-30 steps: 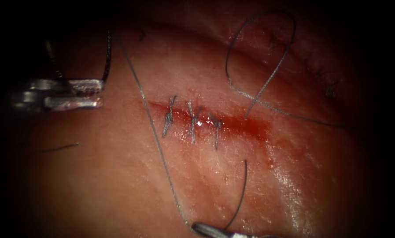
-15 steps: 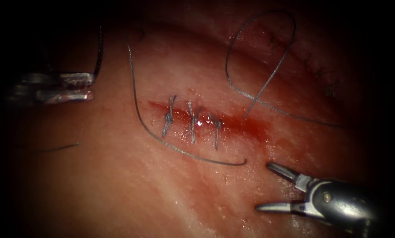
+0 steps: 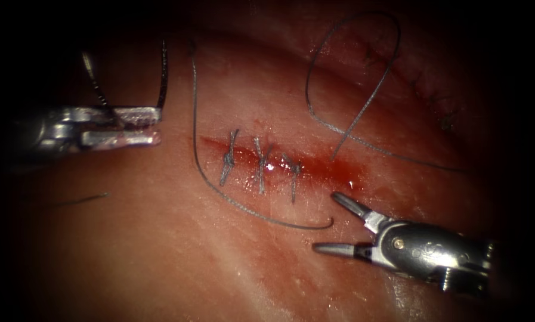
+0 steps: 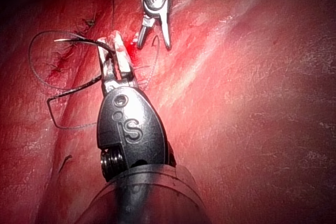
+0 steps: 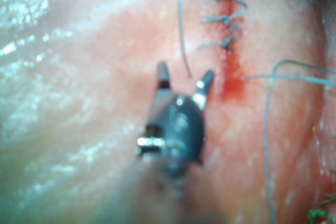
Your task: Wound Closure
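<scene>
Looking down, endoscope: left hand [image 3: 154, 125] clamped on needle [image 3: 161, 74] near its end, clear of tissue [image 3: 160, 250]; right hand [image 3: 333, 222] apart, empty, beside cut [image 3: 291, 164].
Left wrist: tool body [image 4: 131, 127] marked "S".
Right wrist: thread [image 5: 181, 24] lying between spread jaws.

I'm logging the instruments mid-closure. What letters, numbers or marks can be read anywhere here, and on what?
"S": raised on the dark body of the left tool behind its jaws, in the left wrist view; that tool holds the needle near one end, clear of the tissue.
Right tool: an "S" readable on its metal body; jaws open, holding nothing, below the cut.
Nothing else carries text.
</scene>
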Controlling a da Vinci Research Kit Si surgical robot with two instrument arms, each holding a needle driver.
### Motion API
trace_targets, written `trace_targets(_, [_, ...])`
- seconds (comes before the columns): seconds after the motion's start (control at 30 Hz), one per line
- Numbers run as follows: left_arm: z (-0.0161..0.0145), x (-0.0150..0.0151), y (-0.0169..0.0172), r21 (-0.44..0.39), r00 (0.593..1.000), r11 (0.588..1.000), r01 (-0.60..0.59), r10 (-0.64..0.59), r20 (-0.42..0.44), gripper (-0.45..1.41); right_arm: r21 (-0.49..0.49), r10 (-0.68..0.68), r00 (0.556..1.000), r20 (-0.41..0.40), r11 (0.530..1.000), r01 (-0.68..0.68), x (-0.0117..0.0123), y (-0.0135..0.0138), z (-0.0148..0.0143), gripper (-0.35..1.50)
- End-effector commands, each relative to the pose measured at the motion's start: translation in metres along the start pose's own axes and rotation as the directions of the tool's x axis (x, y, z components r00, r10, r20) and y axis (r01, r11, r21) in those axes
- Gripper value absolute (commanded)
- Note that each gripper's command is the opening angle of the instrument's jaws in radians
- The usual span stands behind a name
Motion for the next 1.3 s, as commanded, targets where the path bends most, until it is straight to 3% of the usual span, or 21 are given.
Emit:
trace_targets(0.03, [0.0005,-0.0009,0.0005,-0.003,1.0,1.0,0.004,-0.004,0.001,-0.45,0.042,-0.012,1.0,-0.002,0.999,0.012,-0.0007,-0.0006,0.0005,0.11])
trace_targets(0.07, [0.0005,-0.001,0.0004,-0.004,1.0,1.0,0.004,-0.004,0.0,-0.45,0.06,-0.027,1.0,0.012,0.998,0.026,-0.0008,-0.0006,0.0003,-0.35])
trace_targets(0.3, [0.0007,-0.0017,0.0001,-0.006,1.0,1.0,0.007,-0.007,0.001,-0.45,0.104,-0.054,0.998,0.021,0.993,0.051,-0.0005,-0.0028,-0.0029,-0.35])
trace_targets(0.33, [0.0007,-0.0017,0.0001,-0.006,1.0,1.0,0.007,-0.007,0.001,-0.45,0.119,-0.053,0.999,0.014,0.992,0.051,0.0012,-0.0048,-0.0049,-0.35])
trace_targets(0.4, [0.0007,-0.0017,0.0001,-0.006,1.0,1.0,0.007,-0.007,0.001,-0.45,0.127,-0.052,0.999,0.01,0.991,0.05,0.0018,-0.0056,-0.0056,-0.35])
trace_targets(0.43, [0.0008,-0.0018,0.0001,-0.006,1.0,1.0,0.007,-0.007,0.001,-0.45,0.158,-0.052,0.999,-0.003,0.986,0.051,0.0043,-0.0081,-0.0078,-0.35])
trace_targets(0.5, [0.0008,-0.0018,0.0001,-0.006,1.0,1.0,0.007,-0.007,0.001,-0.45,0.168,-0.053,0.999,-0.005,0.984,0.053,0.0052,-0.0089,-0.0084,-0.35])
trace_targets(0.57, [0.0008,-0.002,0.0,-0.006,1.0,1.0,0.006,-0.006,0.0,-0.45,0.228,-0.065,0.998,-0.012,0.971,0.066,0.0083,-0.0123,-0.0101,-0.35])
trace_targets(0.6, [0.0008,-0.002,0.0,-0.006,1.0,1.0,0.006,-0.006,0.0,-0.45,0.228,-0.065,0.998,-0.012,0.971,0.066,0.0083,-0.0123,-0.0101,-0.35])
trace_targets(0.67, [0.001,-0.0021,0.0,-0.007,1.0,1.0,0.011,-0.011,0.002,-0.45,0.282,-0.064,0.997,-0.048,0.956,0.075,0.0119,-0.0157,-0.011,-0.35])
trace_targets(0.73, [0.001,-0.0022,0.0,-0.007,1.0,1.0,0.01,-0.01,0.002,-0.45,0.294,-0.064,0.996,-0.056,0.953,0.077,0.013,-0.0166,-0.0112,-0.35])
trace_targets(0.8, [0.001,-0.0024,0.0,-0.011,1.0,1.0,0.009,-0.009,0.006,-0.45,0.329,-0.055,0.995,-0.079,0.941,0.078,0.0172,-0.0197,-0.0106,-0.35])
trace_targets(0.83, [0.001,-0.0024,0.0,-0.011,1.0,1.0,0.009,-0.009,0.006,-0.45,0.329,-0.055,0.995,-0.079,0.941,0.078,0.0172,-0.0197,-0.0106,-0.35])
trace_targets(0.9, [0.001,-0.0024,0.0,-0.011,1.0,1.0,0.009,-0.009,0.007,-0.45,0.322,-0.046,0.994,-0.094,0.944,0.075,0.0183,-0.0198,-0.0099,0.09])
trace_targets(0.93, [0.001,-0.0024,0.0001,-0.013,1.0,1.0,0.009,-0.009,0.009,-0.45,0.281,-0.038,0.993,-0.109,0.957,0.068,0.0185,-0.0194,-0.0095,0.91])
trace_targets(0.97, [0.001,-0.0024,0.0001,-0.013,1.0,1.0,0.009,-0.009,0.009,-0.45,0.281,-0.038,0.993,-0.109,0.957,0.068,0.0185,-0.0194,-0.0095,0.91])
trace_targets(1.03, [0.001,-0.0024,0.0001,-0.013,1.0,1.0,0.009,-0.009,0.009,-0.45,0.252,-0.033,0.994,-0.105,0.966,0.059,0.0181,-0.0183,-0.0093,1.18])
trace_targets(1.07, [0.001,-0.0024,0.0001,-0.013,1.0,1.0,0.009,-0.009,0.009,-0.45,0.236,-0.032,0.995,-0.094,0.97,0.053,0.0174,-0.0173,-0.0094,1.23])
trace_targets(1.13, [0.0009,-0.0024,0.0,-0.014,1.0,1.0,0.009,-0.009,0.009,-0.45,0.226,-0.032,0.996,-0.087,0.973,0.051,0.0167,-0.0166,-0.0096,1.25])
trace_targets(1.3, [0.0007,-0.0028,-0.0002,-0.018,1.0,1.0,0.008,-0.007,0.01,-0.45,0.187,-0.037,0.998,-0.055,0.981,0.047,0.0116,-0.0121,-0.0118,1.33])
